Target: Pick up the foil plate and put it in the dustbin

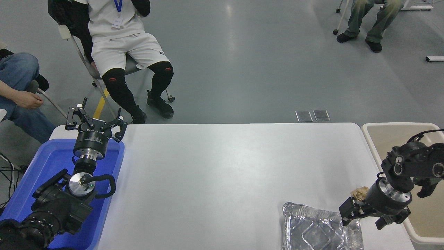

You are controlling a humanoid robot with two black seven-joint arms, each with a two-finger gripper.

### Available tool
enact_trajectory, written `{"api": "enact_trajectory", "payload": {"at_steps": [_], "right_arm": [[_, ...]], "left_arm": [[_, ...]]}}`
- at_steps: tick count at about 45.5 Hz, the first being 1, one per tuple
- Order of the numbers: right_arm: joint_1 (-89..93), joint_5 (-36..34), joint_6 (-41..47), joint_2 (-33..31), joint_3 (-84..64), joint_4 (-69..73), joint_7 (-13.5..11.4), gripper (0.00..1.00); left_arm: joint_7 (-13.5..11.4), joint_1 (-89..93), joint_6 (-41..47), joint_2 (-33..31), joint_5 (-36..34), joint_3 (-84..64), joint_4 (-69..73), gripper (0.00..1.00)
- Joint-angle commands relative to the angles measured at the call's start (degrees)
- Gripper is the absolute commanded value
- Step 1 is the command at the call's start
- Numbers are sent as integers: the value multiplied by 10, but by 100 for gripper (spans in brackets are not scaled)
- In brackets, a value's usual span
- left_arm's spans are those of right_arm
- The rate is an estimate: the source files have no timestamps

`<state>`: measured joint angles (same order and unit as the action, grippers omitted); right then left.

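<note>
The foil plate (pixel 314 229) lies at the table's near right edge, shiny silver with a crinkled rim, its near part cut off by the picture's bottom. My right gripper (pixel 364 220) hangs open over the plate's far right corner. One finger (pixel 347 211) is above the rim; the other is off the plate's right side. Whether it touches the foil I cannot tell. The beige dustbin (pixel 368 132) stands just right of the table, partly hidden behind the right arm. My left gripper (pixel 95 119) stays parked open over the far end of the blue tub.
A small crumpled tan paper wad (pixel 360 192) lies on the table just behind the right wrist. A blue plastic tub (pixel 52 163) sits at the table's left side. People sit on chairs beyond the far edge, at the upper left and upper right.
</note>
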<state>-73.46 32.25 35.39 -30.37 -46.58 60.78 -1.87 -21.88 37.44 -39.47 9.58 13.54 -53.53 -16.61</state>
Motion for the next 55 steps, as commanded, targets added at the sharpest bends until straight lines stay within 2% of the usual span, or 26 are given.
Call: {"api": "enact_trajectory", "payload": {"at_steps": [1, 6, 20, 22, 28, 37, 39, 44, 45, 55], "right_arm": [[21, 11, -18, 10, 11, -14, 0, 100], [30, 37, -18, 9, 11, -15, 0, 100], [51, 36, -29, 1, 7, -17, -1, 91], [50, 36, -26, 0, 6, -14, -1, 83], [50, 34, -23, 0, -6, -6, -1, 50], [51, 32, -23, 0, -10, -1, -1, 37], [52, 31, -23, 0, -10, 1, -1, 30], [52, 29, -23, 0, -9, 7, -1, 3], [52, 29, -23, 0, -9, 9, -1, 0], [53, 20, -20, 0, -2, 19, 1, 0]], "left_arm": [[0, 0, -1, 0, 0, 0, 0, 99], [0, 0, -1, 0, 0, 0, 0, 99], [0, 0, -1, 0, 0, 0, 0, 99], [0, 0, -1, 0, -1, 0, 0, 99], [0, 0, -1, 0, -1, 0, 0, 99], [0, 0, -1, 0, -1, 0, 0, 99], [0, 0, -1, 0, -1, 0, 0, 99], [0, 0, -1, 0, -1, 0, 0, 99], [0, 0, -1, 0, -1, 0, 0, 99], [0, 0, -1, 0, -1, 0, 0, 99]]}}
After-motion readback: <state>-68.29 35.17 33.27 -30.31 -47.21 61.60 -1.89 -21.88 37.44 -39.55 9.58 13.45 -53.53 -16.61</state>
